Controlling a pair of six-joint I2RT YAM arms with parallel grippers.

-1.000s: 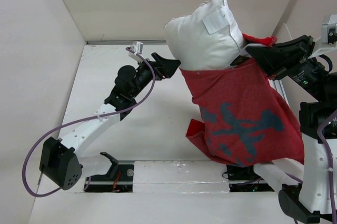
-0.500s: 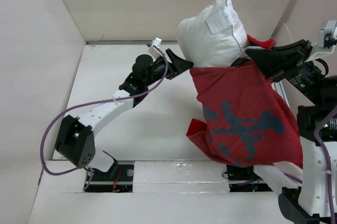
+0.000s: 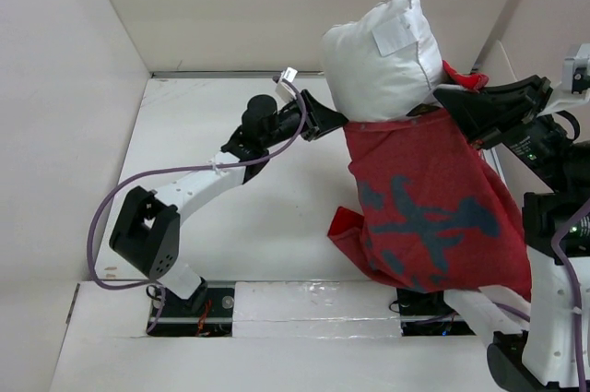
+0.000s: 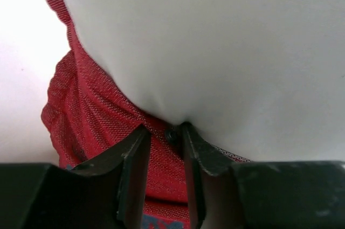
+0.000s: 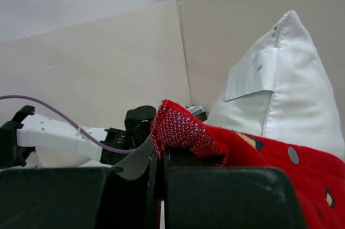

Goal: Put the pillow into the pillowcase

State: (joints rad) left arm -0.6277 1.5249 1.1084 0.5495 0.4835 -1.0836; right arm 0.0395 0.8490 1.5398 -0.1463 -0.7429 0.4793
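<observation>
- A plump white cloth pillow sticks half out of the bright red cloth pillowcase, up above the white counter.
- The right jaws pinch the pillowcase's top edge.
- The left jaws are nearly together around red cloth; I cannot tell if they pinch it.

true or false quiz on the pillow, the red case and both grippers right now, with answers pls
1. The plump white pillow is wholly inside the bright red printed fabric pillowcase. False: its upper part sticks out above the case's rim.
2. The right gripper is shut on the pillowcase's edge. True.
3. The left gripper hangs far from the pillow. False: its fingertips are at the case's rim, right under the pillow.
4. A white rectangular label shows on the pillow's exposed part. True.
</observation>
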